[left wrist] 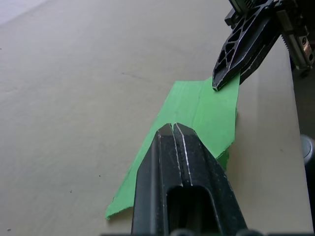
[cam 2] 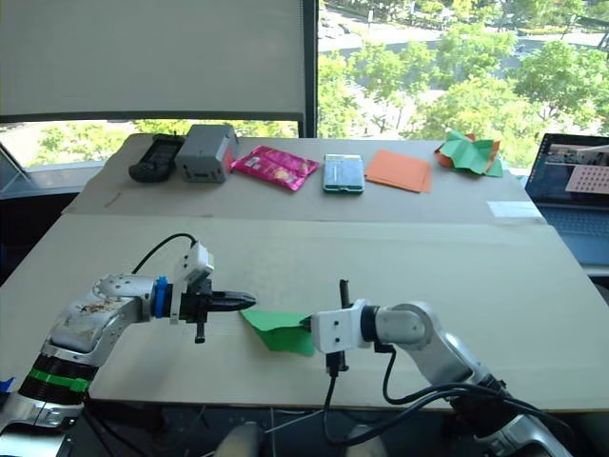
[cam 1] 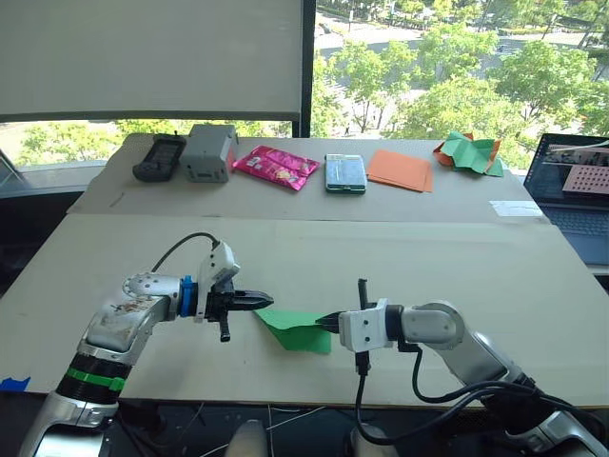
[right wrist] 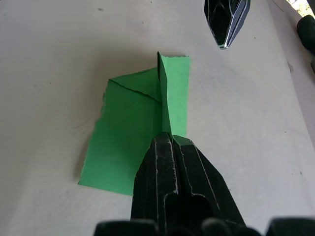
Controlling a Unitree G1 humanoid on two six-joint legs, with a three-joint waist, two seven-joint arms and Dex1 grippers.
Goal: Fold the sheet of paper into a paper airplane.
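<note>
The sheet of paper (cam 1: 295,328) is bright green and partly folded, lying near the table's front edge between my two grippers. One narrow flap stands up from it along a crease (right wrist: 172,88). My right gripper (cam 1: 322,323) is at the paper's right side, shut, and the raised flap runs in between its fingertips (right wrist: 167,135). The left gripper (cam 1: 266,302) is shut and hovers just over the paper's left corner, slightly apart from it. Seen from the left wrist, the paper (left wrist: 197,113) lies under my closed left fingers (left wrist: 173,127).
Along the far table lie a black device (cam 1: 159,157), a grey box (cam 1: 209,152), a pink packet (cam 1: 276,167), a green pack (cam 1: 344,173), flat orange sheets (cam 1: 400,169) and a crumpled green-and-orange heap (cam 1: 469,152). A laptop (cam 1: 576,190) stands at the right.
</note>
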